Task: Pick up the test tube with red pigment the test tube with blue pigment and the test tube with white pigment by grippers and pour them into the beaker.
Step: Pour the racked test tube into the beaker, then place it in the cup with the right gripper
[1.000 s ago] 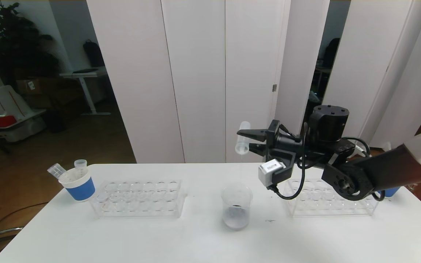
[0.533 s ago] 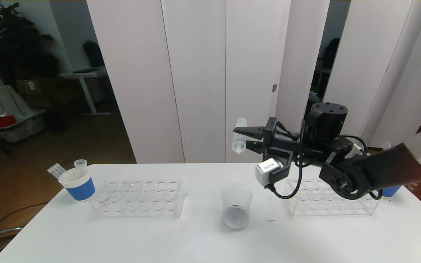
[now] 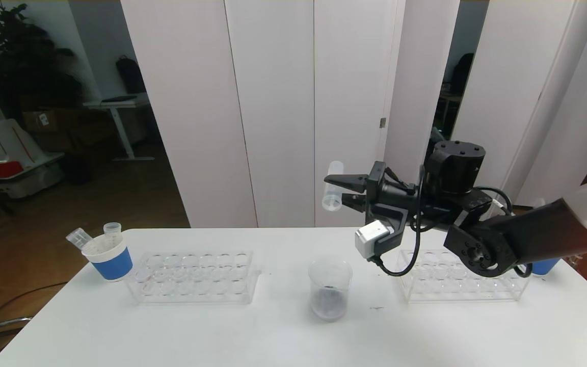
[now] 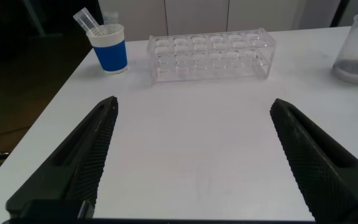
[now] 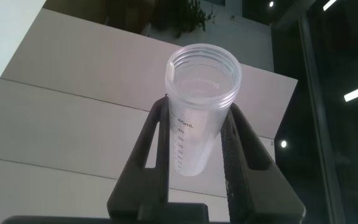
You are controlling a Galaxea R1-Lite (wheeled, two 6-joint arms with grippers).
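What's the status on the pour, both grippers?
Right gripper shut on the test tube, raised above the beaker. Left gripper open, low over the table. Nothing in the way.

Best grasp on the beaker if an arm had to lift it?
Take the beaker across its straight cylindrical wall, above the dark liquid and below the flared rim, coming in level from the front. It stands upright between the two racks, and the right gripper holds a tube above it.

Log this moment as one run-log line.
right gripper: shut on test tube with white pigment, raised above beaker | beaker: greyish liquid inside | left gripper: open, low over table
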